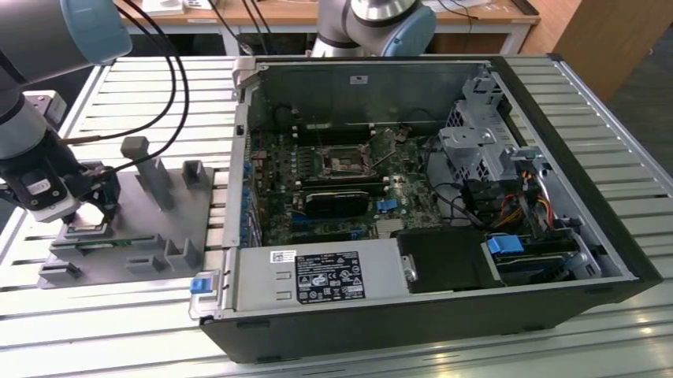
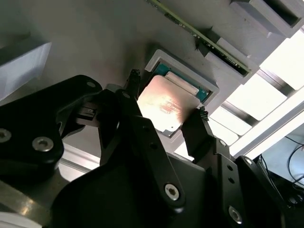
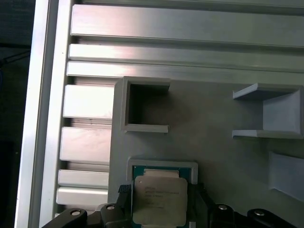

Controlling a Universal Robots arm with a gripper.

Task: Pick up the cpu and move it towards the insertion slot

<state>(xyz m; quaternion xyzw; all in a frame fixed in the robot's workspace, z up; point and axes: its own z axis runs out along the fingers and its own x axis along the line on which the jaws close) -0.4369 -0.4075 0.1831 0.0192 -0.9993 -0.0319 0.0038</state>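
Note:
The cpu (image 2: 164, 107), a flat square chip with a silvery top (image 3: 159, 199), lies in a shallow square pocket of the grey plastic fixture (image 1: 158, 236). My gripper (image 2: 167, 97) is low over that pocket at the exterior view's left (image 1: 93, 216). Its two black fingers sit at opposite edges of the chip, not yet shut on it. Inside the open computer case, the insertion slot (image 1: 345, 161) is a square socket with a shiny metal frame on the motherboard, well to the exterior view's right of the gripper.
A thin green memory stick (image 2: 199, 35) lies in the fixture beside the chip's pocket. Upright grey posts (image 1: 158, 177) rise from the fixture. The black case's wall (image 1: 236, 157) stands between fixture and socket. Everything rests on a slatted aluminium table (image 1: 137, 307).

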